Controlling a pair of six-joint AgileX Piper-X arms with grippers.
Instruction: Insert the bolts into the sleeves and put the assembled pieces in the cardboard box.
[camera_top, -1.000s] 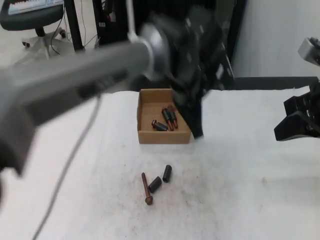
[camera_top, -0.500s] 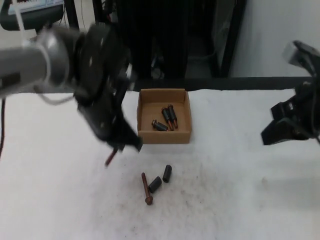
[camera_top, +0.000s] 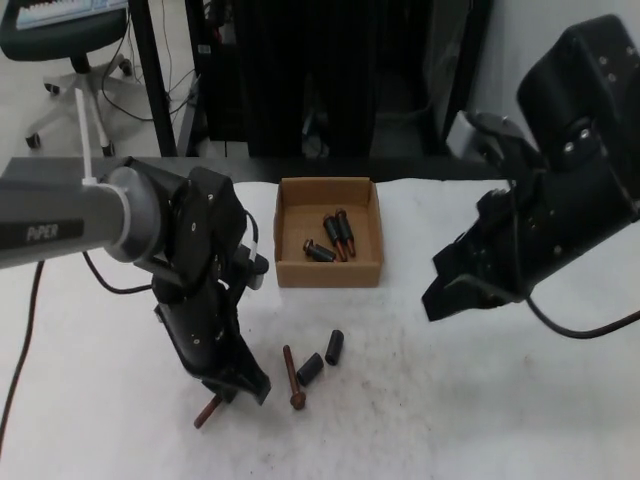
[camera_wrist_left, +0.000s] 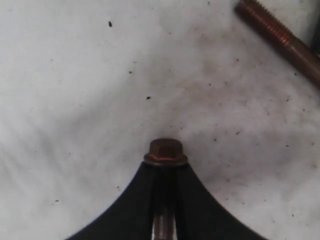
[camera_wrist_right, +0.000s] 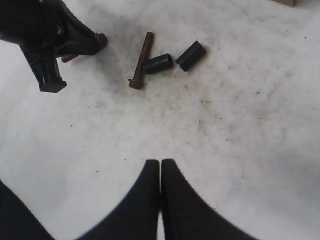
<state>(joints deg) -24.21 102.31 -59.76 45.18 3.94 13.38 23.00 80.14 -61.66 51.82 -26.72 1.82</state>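
My left gripper is shut on a copper bolt, whose hex head sticks out past the fingertips just above the white bench cover. In the high view that left gripper is low, to the left of a loose bolt and two black sleeves. My right gripper is shut and holds nothing; it hangs above the bench to the right of the loose parts. The cardboard box behind them holds several assembled pieces.
The white cover is stained around the loose parts. The right arm looms over the right side of the bench. Black frames and an office chair stand beyond the far edge.
The left arm swung from in front of the box to the left and down, carrying the bolt to the bench beside the loose parts. The right arm moved in from the right edge.
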